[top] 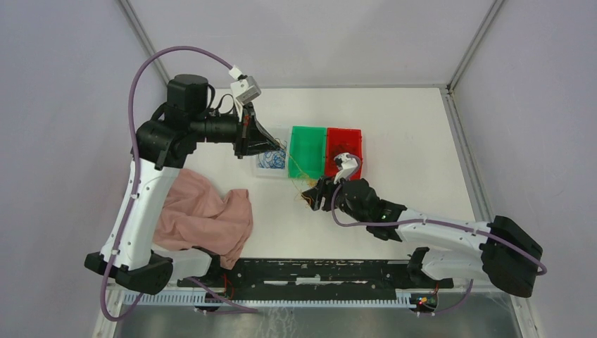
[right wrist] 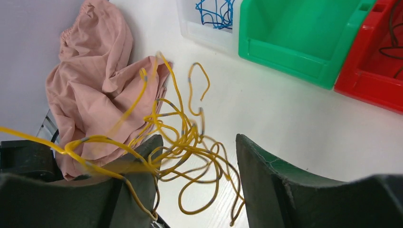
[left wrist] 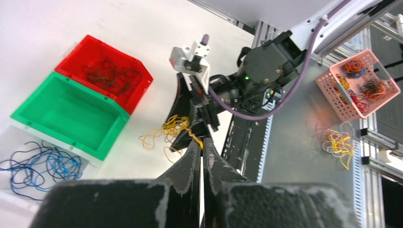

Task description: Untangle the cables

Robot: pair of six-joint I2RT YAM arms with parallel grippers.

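The sorting logic is plain from where I stand. The blue wires [left wrist: 43, 164] lie in the clear plastic bin [top: 260, 171] and the dark wires [left wrist: 109, 73] in the red plastic bin [left wrist: 138, 90]. The green plastic bin [right wrist: 285, 59] between them holds nothing.

The yellow-orange wires [right wrist: 180, 137] hang in a loose tangle above the table just in front of the green bin. The right claw [right wrist: 197, 142] is at them, spread wide, with loops between its fingers and draped over one.

The left claw [left wrist: 199, 145] hangs over the clear bin, pressed together. A single yellow strand runs taut to its tips, so I'd judge it is pinching that strand to draw it out of the knot.

A crumpled pink cloth [top: 204, 215] lies by the left arm's base. The flat white table [top: 408, 141] is closed in by pale grey walls with metal corner posts.
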